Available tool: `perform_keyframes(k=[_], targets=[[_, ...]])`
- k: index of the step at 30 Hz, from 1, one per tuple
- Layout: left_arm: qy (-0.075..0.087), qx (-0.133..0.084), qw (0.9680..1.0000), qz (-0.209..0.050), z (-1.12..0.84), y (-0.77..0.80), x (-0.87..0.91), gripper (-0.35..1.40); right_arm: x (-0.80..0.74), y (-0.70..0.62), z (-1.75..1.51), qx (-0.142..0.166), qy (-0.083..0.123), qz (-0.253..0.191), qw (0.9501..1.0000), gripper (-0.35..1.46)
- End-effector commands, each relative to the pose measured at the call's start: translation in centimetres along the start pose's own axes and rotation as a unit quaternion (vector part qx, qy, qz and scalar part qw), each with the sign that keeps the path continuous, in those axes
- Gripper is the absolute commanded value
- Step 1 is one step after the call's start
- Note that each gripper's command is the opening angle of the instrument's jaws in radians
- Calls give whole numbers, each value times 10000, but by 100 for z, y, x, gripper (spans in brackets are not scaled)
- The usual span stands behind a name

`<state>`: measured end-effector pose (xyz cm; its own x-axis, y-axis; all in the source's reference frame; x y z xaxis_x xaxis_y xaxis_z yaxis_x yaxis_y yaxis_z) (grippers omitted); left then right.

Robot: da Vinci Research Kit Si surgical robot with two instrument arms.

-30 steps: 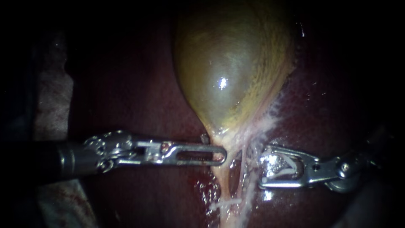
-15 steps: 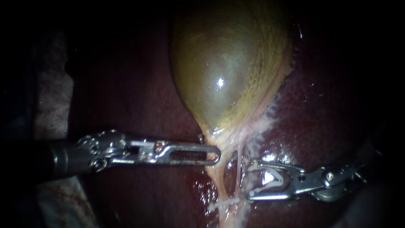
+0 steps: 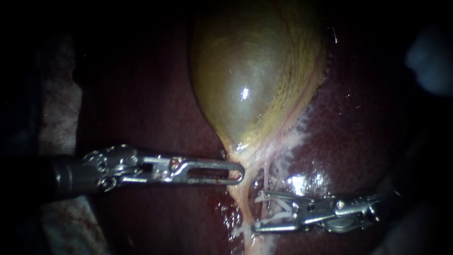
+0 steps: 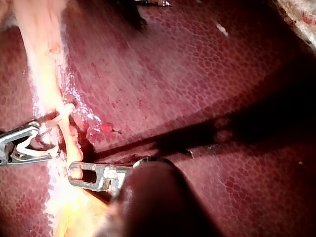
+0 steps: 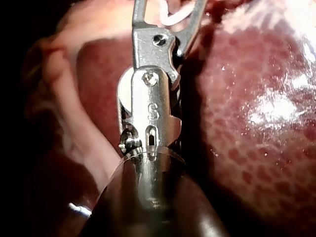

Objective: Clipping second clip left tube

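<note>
The olive gallbladder (image 3: 250,80) narrows into a pale left tube (image 3: 241,200) and a thinner strand (image 3: 265,178) beside it. A white clip (image 3: 245,230) crosses the tube lower down. My left instrument (image 3: 238,173) comes in level, its slotted jaws shut on the gallbladder's neck, as the left wrist view confirms (image 4: 74,171). My right instrument (image 3: 257,211) lies low. Its jaws are open with a white clip (image 3: 278,208) inside, and their tips reach the thin strand and the edge of the left tube (image 4: 65,140). The right wrist view shows the same jaws (image 5: 168,7) spread.
Dark red liver (image 3: 141,94) surrounds everything and glistens just above the right instrument's jaws. A pale stained cloth (image 3: 56,108) lies at the far left. A blurred pale shape (image 3: 430,59) sits at the upper right.
My right instrument has moved left and lower against the tissue, bringing its open jaws from beside the tubes onto them. The left instrument has barely shifted. The pale blur appeared at the upper right.
</note>
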<state>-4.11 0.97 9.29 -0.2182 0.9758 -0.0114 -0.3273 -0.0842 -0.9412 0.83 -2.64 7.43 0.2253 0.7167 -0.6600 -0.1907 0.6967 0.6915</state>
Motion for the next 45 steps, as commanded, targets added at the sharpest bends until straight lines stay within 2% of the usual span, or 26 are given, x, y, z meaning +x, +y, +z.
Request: perform_keyframes(k=[1,15,20,29,45], targets=[[3,-3,10000,-3,0,0,0,-35,-1,0,1,10,-4,25,10000,59],[0,-5,10000,-12,-1,3,1,-35,-10,6,16,0,16,102,9999,59],[0,-5,10000,-12,-1,3,1,-35,-15,6,25,7,-125,88,9999,59],[0,-5,10000,-13,-2,3,1,-35,-24,8,37,58,-122,116,9998,59],[0,-4,10000,-14,-1,4,1,-35,-38,3,59,290,-159,307,9990,54]])
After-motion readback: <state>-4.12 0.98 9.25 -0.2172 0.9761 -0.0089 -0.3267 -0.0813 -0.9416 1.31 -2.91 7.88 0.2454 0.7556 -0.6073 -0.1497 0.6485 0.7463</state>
